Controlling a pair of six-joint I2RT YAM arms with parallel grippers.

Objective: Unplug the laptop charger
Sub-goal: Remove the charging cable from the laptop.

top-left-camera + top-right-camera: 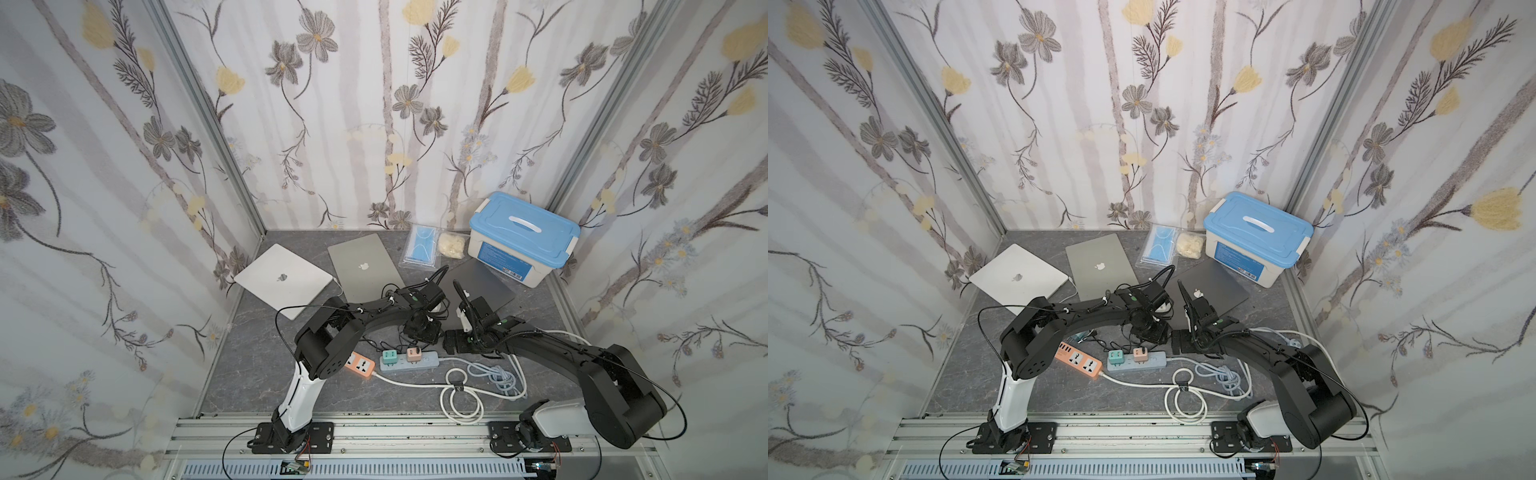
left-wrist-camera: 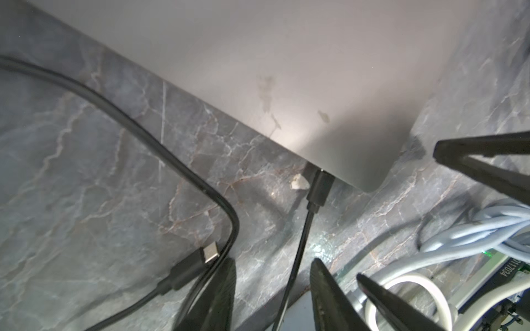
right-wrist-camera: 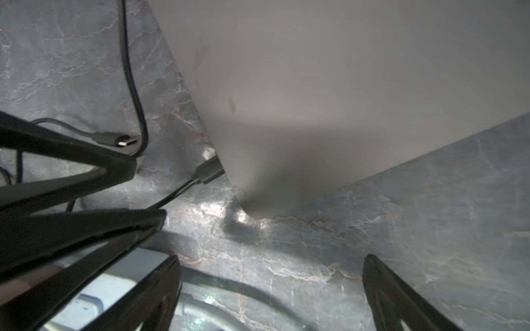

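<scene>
Walled on three sides by floral wallpaper panels between aluminium posts, over a grey marbled bench, metal rail along the near edge.

worktop: grey marble, pale veins | wallpaper: white, grey-and-yellow flowers | storage box: white, blue lid | laptop beside storage box: dark grey | charger cable: black | power strip nearer storage box: pale blue

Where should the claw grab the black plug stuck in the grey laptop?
Grip the black plug by its stiff body, not the thin cable. Come from the cable side: it sticks straight out of the edge of the grey laptop.
</scene>
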